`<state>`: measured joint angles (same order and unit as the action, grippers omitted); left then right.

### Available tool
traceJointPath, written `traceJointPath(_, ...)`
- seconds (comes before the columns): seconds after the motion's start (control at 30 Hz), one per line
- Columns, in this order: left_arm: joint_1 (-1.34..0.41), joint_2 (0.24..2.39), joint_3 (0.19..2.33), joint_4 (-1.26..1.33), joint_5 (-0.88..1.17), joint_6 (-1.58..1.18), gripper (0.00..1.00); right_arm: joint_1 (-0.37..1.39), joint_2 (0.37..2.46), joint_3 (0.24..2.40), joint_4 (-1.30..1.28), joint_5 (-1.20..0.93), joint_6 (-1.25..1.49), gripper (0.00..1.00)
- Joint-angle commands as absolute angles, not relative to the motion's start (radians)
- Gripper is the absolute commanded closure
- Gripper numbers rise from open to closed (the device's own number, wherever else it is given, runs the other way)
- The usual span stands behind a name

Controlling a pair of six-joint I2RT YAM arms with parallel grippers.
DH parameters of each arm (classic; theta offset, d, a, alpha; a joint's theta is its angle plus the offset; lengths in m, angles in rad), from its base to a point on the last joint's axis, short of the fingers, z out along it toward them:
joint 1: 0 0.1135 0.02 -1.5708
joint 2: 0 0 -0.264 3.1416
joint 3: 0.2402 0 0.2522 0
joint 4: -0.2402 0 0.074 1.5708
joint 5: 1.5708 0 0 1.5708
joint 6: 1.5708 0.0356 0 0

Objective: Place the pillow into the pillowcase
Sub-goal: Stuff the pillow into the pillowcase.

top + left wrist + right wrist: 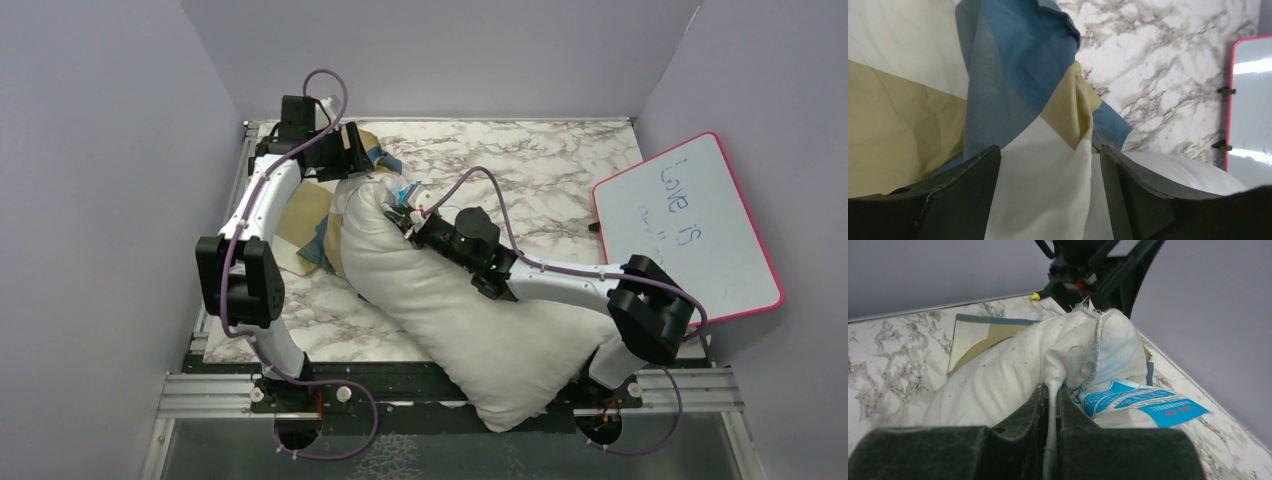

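The plump off-white pillow [450,300] lies diagonally from the table's near edge toward the back left. Its far corner meets the blue, tan and cream pillowcase [305,215], crumpled at the back left. My right gripper [405,215] is shut on a pinch of pillow fabric [1008,370] near that corner, beside a blue and white label [1143,402]. My left gripper [362,160] hovers over the pillowcase. In the left wrist view its jaws [1050,152] stand wide apart, and a loose cream fold of the pillowcase [1013,75] rises between them unclamped.
A pink-rimmed whiteboard [690,230] with writing leans at the right side of the marble tabletop [540,160]. Purple-grey walls close in the left, back and right. The pillow's near end overhangs the metal rail [400,390] between the arm bases.
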<state>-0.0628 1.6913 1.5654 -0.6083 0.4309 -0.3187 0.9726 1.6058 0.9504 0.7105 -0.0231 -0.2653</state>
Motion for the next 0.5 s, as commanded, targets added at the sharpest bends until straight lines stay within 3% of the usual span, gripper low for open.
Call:
traceJointPath(0.0,-0.127,1.814,1.624,-0.711,0.415,-0.217,0.23,1.022,1.64,0.898,0.549,-0.028,-0.244,1.0)
traceJointPath(0.1,-0.197,1.87,1.647,-0.737,0.415,-0.205,0.24,1.032,1.637,0.892,0.554,-0.022,-0.241,1.0)
traceJointPath(0.13,-0.213,1.881,1.653,-0.74,0.408,-0.208,0.35,1.032,1.637,0.89,0.554,-0.022,-0.241,1.0)
traceJointPath(0.2,-0.225,1.898,1.697,-0.739,0.391,-0.228,0.81,1.034,1.637,0.886,0.55,-0.016,-0.235,1.0)
traceJointPath(0.23,-0.225,1.902,1.742,-0.739,0.388,-0.245,0.97,1.034,1.634,0.882,0.548,-0.011,-0.228,1.0)
traceJointPath(0.47,-0.225,1.93,2.142,-0.586,0.584,-0.448,1.0,0.958,1.62,0.874,0.553,-0.04,-0.203,1.0)
